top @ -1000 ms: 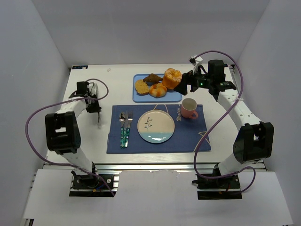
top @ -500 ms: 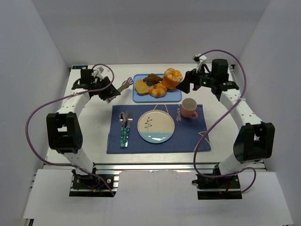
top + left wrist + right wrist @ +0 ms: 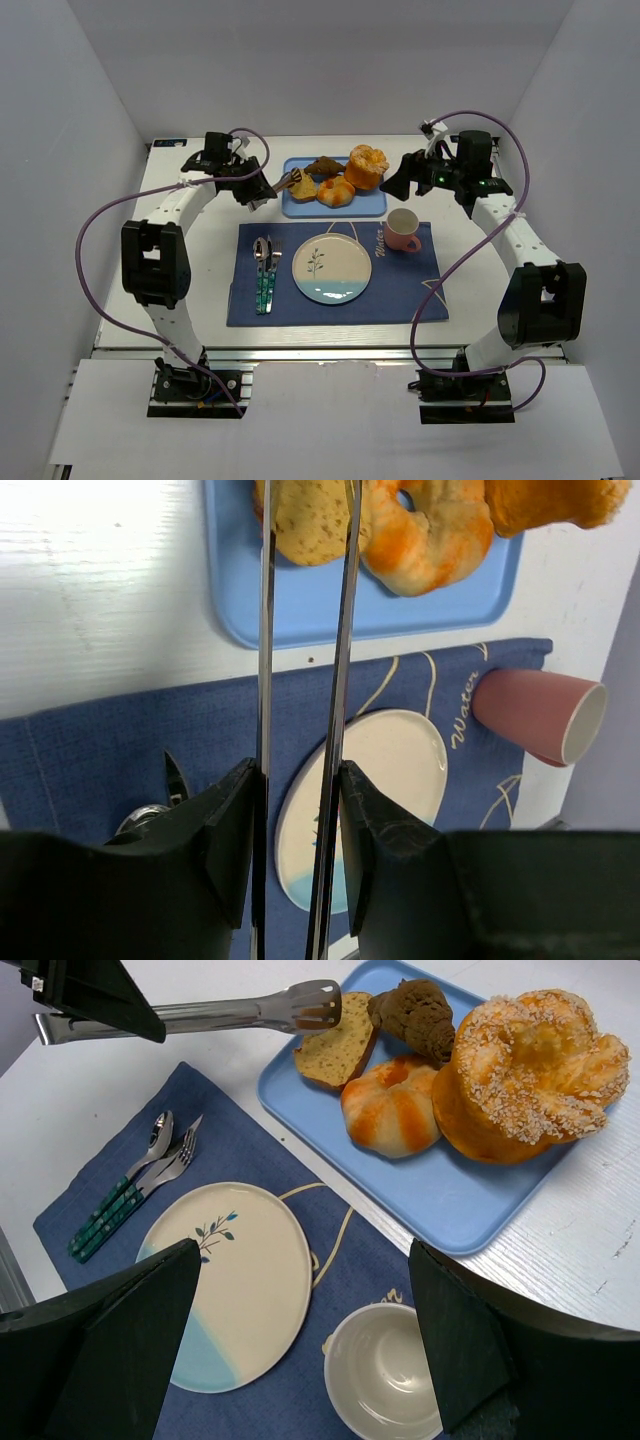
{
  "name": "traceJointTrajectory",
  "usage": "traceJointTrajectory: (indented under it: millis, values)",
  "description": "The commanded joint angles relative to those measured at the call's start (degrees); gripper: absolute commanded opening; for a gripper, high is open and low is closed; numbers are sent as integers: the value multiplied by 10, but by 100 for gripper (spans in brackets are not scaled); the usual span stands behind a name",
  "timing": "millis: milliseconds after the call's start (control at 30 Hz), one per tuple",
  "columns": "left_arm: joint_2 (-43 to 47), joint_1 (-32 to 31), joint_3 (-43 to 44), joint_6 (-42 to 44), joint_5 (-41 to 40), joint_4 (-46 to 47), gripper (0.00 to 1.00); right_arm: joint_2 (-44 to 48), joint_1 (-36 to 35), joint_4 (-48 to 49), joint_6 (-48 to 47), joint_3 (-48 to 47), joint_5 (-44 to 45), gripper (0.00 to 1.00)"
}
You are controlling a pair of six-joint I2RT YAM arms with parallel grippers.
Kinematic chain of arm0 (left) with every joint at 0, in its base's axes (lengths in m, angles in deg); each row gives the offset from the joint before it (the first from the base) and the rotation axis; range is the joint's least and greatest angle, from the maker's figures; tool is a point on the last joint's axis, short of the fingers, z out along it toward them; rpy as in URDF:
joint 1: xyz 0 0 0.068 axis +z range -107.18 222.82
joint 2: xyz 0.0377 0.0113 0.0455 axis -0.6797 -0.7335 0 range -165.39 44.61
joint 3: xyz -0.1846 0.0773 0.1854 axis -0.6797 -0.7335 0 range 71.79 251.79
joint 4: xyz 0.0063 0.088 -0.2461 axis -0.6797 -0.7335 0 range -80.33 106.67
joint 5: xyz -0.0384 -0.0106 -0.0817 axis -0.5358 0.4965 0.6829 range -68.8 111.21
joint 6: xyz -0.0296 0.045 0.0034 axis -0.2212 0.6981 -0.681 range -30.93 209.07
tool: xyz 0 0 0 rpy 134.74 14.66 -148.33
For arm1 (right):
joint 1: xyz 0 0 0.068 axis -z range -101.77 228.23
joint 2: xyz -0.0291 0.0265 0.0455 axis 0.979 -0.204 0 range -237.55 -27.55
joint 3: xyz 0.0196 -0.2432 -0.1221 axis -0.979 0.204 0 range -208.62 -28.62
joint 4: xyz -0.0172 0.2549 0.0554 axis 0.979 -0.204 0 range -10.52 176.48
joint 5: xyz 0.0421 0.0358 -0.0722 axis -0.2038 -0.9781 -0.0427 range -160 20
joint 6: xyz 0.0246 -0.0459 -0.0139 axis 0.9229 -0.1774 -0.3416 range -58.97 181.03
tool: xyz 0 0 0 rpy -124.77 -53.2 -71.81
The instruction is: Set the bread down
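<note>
The bread [image 3: 300, 185] is a small golden slice leaning at the left end of the blue tray [image 3: 370, 206]. It also shows in the left wrist view [image 3: 310, 520] and the right wrist view [image 3: 335, 1052]. My left gripper [image 3: 258, 189] [image 3: 297, 770] is part open on metal tongs [image 3: 283, 183] [image 3: 265, 630] [image 3: 200, 1015]. The tongs' tips reach the slice's upper edge, and I cannot tell whether they pinch it. My right gripper [image 3: 398, 177] [image 3: 303, 1250] is open and empty, held above the cup and the mat.
On the tray beside the slice are a dark brown piece [image 3: 415, 1015], a glossy orange bun [image 3: 395, 1105] and a large sugared bun [image 3: 530, 1070]. A plate [image 3: 331, 268], a pink cup [image 3: 403, 229] and cutlery [image 3: 265, 272] lie on a blue placemat [image 3: 400, 290].
My left arm has swung from the table's left side over to the tray, bringing the tongs' tips to the bread. The right arm has hardly moved.
</note>
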Motion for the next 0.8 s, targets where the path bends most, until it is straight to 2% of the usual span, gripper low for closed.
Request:
traceJointTrajectory:
  millis: [0, 200, 400, 767]
  values:
    - [35, 2, 21, 5, -36, -8, 46, 22, 5, 26, 7, -1, -15, 89]
    - [62, 2, 35, 8, -66, -39, 46, 20, 4, 29, 7, 0, -18, 89]
    - [70, 1, 11, -5, -60, -39, 46, 20, 5, 29, 7, -1, -19, 89]
    - [47, -2, 14, -9, -55, -53, 46, 23, 4, 29, 7, 4, -17, 89]
